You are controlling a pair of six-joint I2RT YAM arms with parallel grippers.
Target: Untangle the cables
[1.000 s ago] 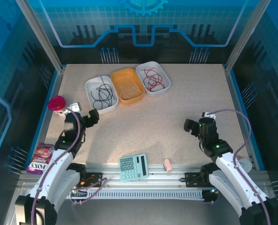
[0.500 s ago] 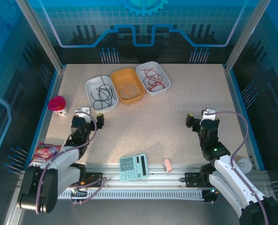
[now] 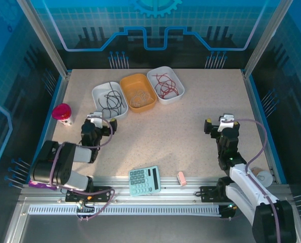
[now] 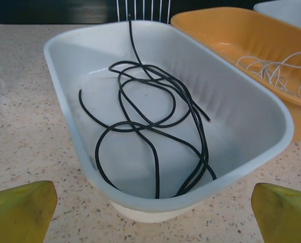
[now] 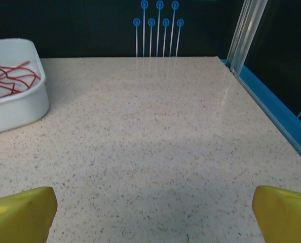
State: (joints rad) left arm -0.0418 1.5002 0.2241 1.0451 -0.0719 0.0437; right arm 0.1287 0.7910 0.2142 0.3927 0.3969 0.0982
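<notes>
— What lies where?
— Thin black cables (image 4: 155, 126) coil in a white oblong plastic tray (image 4: 231, 96), whitish cables (image 4: 277, 71) in the orange tray (image 4: 226, 30), red cables (image 5: 8, 76) in another white tray (image 5: 19, 111).
— The tools?
— The left tool (image 3: 101, 123) and right tool (image 3: 218, 123) are both spread wide and empty, over the speckled desk (image 3: 181, 126).

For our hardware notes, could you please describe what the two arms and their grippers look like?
The left arm and right arm have white shells, black joints and a mauve hose each. The left gripper and right gripper are black with a white block on top; fingertips are yellow.
</notes>
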